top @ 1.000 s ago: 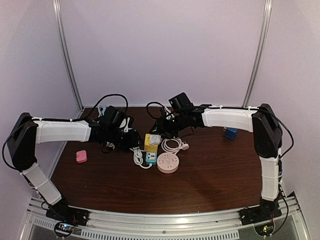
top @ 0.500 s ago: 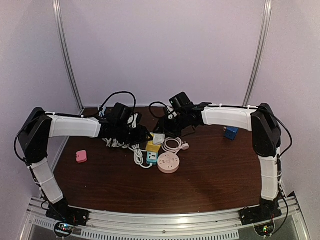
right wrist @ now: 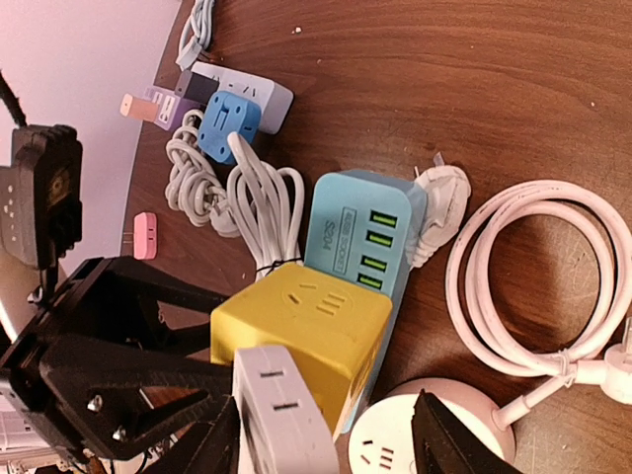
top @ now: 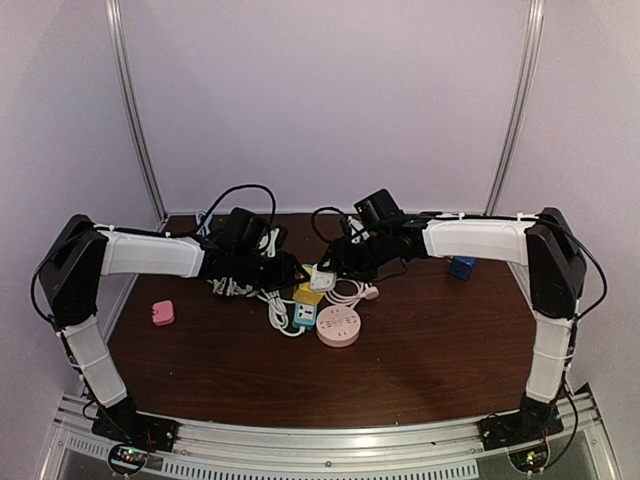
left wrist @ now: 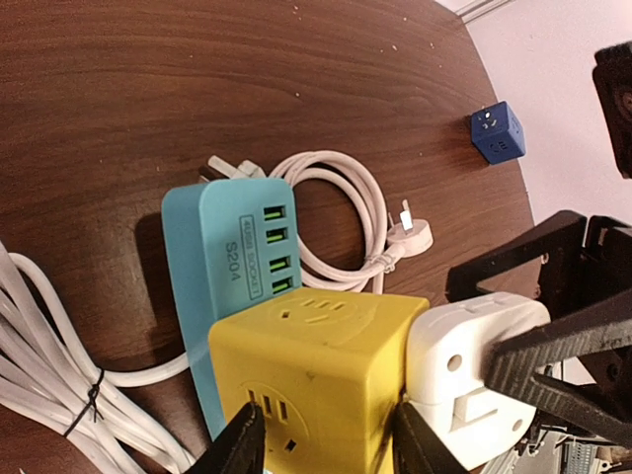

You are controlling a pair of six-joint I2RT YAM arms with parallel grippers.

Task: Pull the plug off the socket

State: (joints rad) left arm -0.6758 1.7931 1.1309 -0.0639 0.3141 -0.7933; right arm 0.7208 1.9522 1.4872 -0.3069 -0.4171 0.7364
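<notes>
A yellow cube socket (left wrist: 316, 365) has a white plug (left wrist: 469, 375) stuck in one side. My left gripper (left wrist: 326, 446) is shut on the cube, one finger on each side, and holds it over the end of a teal power strip (left wrist: 232, 257). In the right wrist view the cube (right wrist: 296, 326) and plug (right wrist: 281, 415) sit between my right gripper's (right wrist: 326, 449) wide-apart fingers, with the plug against the left finger. From above, the cube (top: 306, 294) and plug (top: 321, 279) lie between the left gripper (top: 290, 275) and the right gripper (top: 335, 268).
A pink round socket (top: 337, 326) lies just to the right of the teal strip (top: 303, 315). A coiled white cable (right wrist: 533, 286) lies to the right and a white cable bundle (right wrist: 237, 193) to the left. A blue cube (top: 461, 267) sits far right and a pink adapter (top: 162, 313) far left.
My left arm swung toward the centre. My right arm shifted right. The yellow cube and plug moved a little right between the two grippers.
</notes>
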